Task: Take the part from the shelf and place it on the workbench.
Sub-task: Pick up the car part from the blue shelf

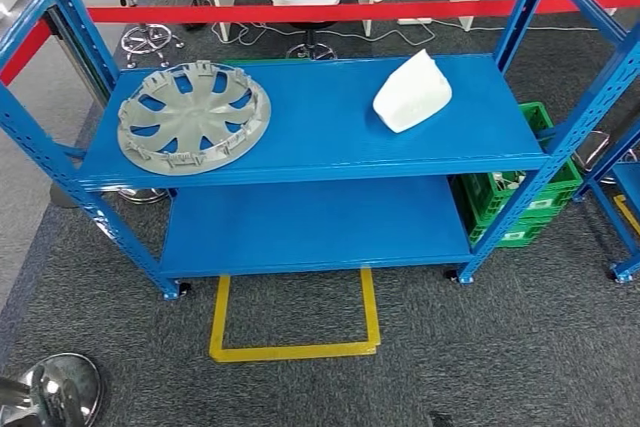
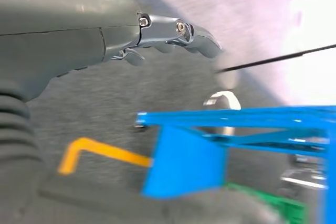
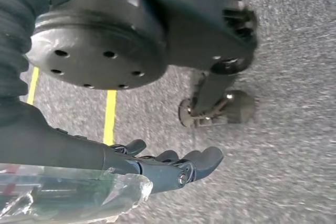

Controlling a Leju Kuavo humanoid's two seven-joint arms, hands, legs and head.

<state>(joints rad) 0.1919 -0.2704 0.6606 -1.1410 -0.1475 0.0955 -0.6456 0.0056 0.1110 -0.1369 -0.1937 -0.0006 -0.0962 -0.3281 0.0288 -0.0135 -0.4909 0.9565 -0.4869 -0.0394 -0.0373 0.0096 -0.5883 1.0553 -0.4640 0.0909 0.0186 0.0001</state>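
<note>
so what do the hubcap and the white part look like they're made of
Hubcap: likely moulded plastic, matt silver-grey, judging by its thin spokes and rim clips. White part: probably plastic too, smooth with a faint sheen and rounded edges; could be a mirror cover.

Head view: bright, even overhead light, sharp focus. Soft shadow under the upper shelf board (image 1: 324, 117); straight lines bow slightly at frame edges. Glare on chrome stool base (image 1: 64, 387), lower left. Left wrist view: heavy motion blur, blown-out white glare upper right. Right wrist view: dimmer, carpet (image 3: 285, 145) smeared by blur.
</note>
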